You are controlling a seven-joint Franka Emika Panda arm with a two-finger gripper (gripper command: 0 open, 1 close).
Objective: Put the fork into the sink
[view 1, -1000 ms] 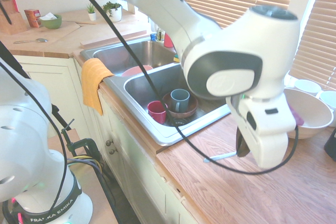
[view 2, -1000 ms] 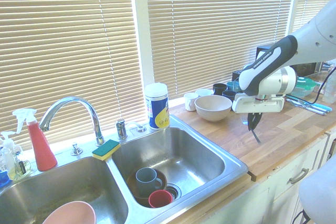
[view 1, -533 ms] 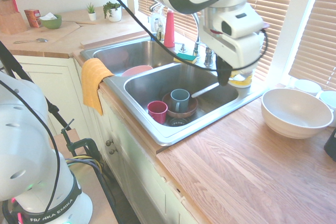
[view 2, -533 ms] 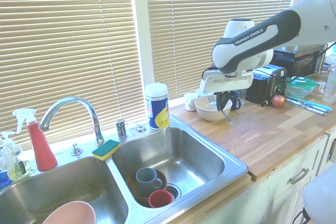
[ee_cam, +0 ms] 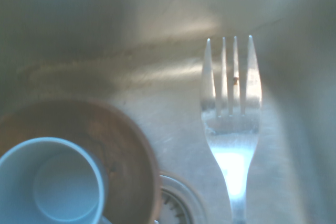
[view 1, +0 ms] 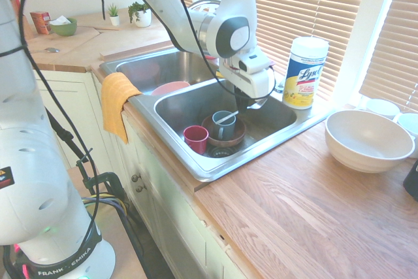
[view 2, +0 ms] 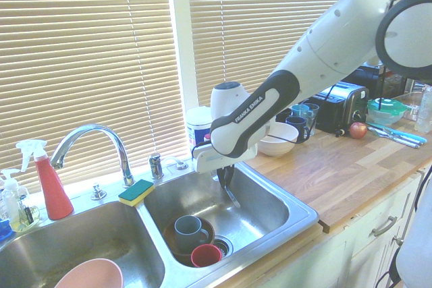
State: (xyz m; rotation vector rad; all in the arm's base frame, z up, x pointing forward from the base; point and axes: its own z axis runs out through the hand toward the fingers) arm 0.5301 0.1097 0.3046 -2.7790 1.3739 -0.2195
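Observation:
My gripper (view 1: 251,100) hangs over the right basin of the stainless steel sink (view 1: 215,168), shut on the handle of the silver fork (view 1: 228,117). The fork slants down from the fingers toward the basin floor, above the dishes. Seen from the other side, the gripper (view 2: 225,172) sits higher than the sink's (view 2: 297,217) back rim with the fork (view 2: 232,195) pointing down into the basin. The wrist view shows the fork (ee_cam: 231,124), four tines outward, over bare steel beside the drain (ee_cam: 176,208).
In the right basin stand a red cup (view 1: 194,138) and a brown bowl (view 1: 235,136) holding a grey mug (view 1: 223,124). A pink bowl (view 1: 170,87) lies in the left basin. A wipes canister (view 1: 304,63), a white bowl (view 1: 368,140), a faucet (view 2: 88,136) and a sponge (view 2: 136,191) surround the sink.
The arm has swung with the fork from above the wooden counter, past the sink's rim, to over the right basin. The grip has stayed shut on the fork.

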